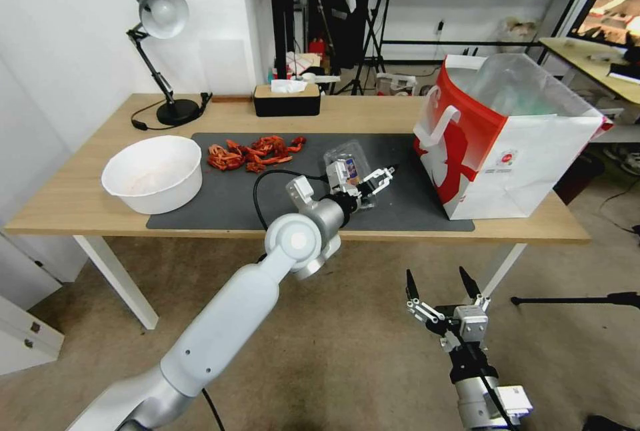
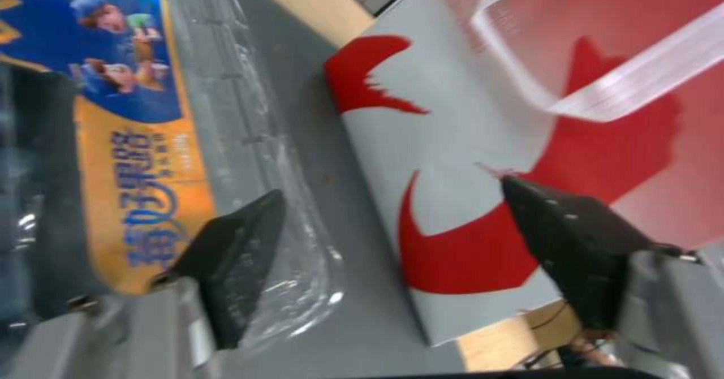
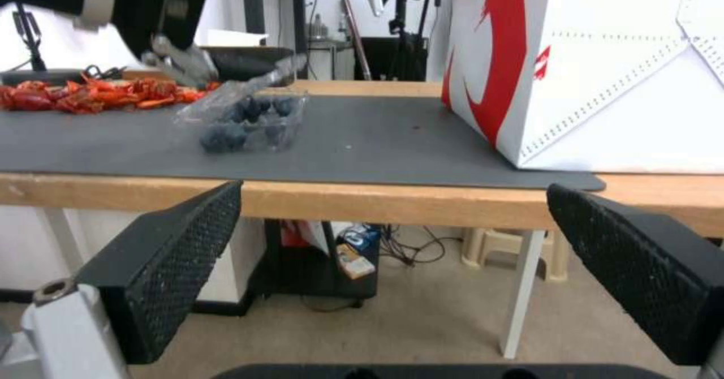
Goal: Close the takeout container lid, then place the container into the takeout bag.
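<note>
The takeout container (image 1: 357, 181) is a small clear clamshell on the dark mat, with blueberries inside (image 3: 249, 121). Its lid (image 2: 128, 141), carrying a blue and orange label, stands tilted up over the box rather than flat on it. My left gripper (image 1: 379, 181) is open at the container; in the left wrist view one finger (image 2: 234, 254) lies against the lid's clear edge and the other points at the bag. The takeout bag (image 1: 507, 144), white with red panels and a white handle, stands upright just right of the container. My right gripper (image 1: 443, 284) hangs open just in front of the table's front edge.
A white bowl (image 1: 153, 174) sits at the left of the mat (image 1: 213, 208), with a heap of red pieces (image 1: 253, 151) to the right of it. A black tissue box (image 1: 287, 99) and a desk lamp (image 1: 163, 18) stand at the back. The table's front edge (image 3: 339, 198) lies just ahead of my right gripper.
</note>
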Controlling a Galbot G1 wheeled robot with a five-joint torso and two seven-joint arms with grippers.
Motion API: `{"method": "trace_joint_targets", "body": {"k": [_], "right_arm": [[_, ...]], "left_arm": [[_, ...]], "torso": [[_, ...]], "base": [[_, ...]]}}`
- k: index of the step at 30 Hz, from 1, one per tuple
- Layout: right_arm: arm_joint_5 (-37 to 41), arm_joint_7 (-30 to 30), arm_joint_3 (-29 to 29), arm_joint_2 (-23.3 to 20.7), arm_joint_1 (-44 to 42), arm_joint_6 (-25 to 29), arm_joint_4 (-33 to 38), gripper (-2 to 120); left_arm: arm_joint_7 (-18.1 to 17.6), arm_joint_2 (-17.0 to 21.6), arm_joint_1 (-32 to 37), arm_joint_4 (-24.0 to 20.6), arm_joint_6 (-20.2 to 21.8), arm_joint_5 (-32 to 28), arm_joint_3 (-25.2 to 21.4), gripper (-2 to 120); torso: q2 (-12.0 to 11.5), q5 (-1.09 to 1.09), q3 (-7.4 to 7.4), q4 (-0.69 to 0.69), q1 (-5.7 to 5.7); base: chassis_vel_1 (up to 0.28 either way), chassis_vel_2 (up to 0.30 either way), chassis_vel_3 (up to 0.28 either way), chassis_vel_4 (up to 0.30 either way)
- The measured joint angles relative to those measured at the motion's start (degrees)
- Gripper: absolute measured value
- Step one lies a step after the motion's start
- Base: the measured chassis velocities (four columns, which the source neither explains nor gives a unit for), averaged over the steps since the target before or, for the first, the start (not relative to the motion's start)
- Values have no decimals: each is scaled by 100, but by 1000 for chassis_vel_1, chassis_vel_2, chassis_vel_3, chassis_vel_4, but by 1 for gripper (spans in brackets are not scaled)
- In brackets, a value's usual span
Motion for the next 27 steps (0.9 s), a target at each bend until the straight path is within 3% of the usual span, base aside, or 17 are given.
{"method": "trace_joint_targets", "body": {"k": [6,9,14,19,20,21,25,27], "right_arm": [[295,-93,167,-72,60,-85,148,100],[819,-311,437,-214,153,-200,334,100],[1647,-612,774,-406,339,-396,510,100],[3244,-885,1144,-779,778,-923,730,100],[3944,-871,1221,-889,971,-1239,798,100],[3944,-871,1221,-889,971,-1239,798,100],[6220,-442,1334,-1156,1552,-2400,1010,100],[6541,-359,1329,-1199,1652,-2568,1005,100]], "left_arm": [[-223,4,-30,87,108,144,7,53],[-270,71,-31,103,179,231,-1,37],[-272,124,-32,115,230,288,-15,23],[-273,161,-11,120,268,350,-17,3],[-272,176,-7,124,269,357,-17,0],[-272,176,-7,124,269,357,-17,0],[-252,194,9,163,262,363,-19,0],[-242,191,6,189,256,364,-13,0]], "torso": [[0,0,0,0,0],[0,1,0,0,0],[0,0,0,0,0],[0,0,0,0,-1],[0,0,0,0,0],[0,0,0,0,0],[0,-1,1,2,0],[0,0,0,1,0]], "base": [[0,0,0,0],[0,0,0,0],[0,0,0,0],[0,0,0,0],[0,0,0,0],[0,0,0,0],[0,0,0,0],[0,0,0,0]]}}
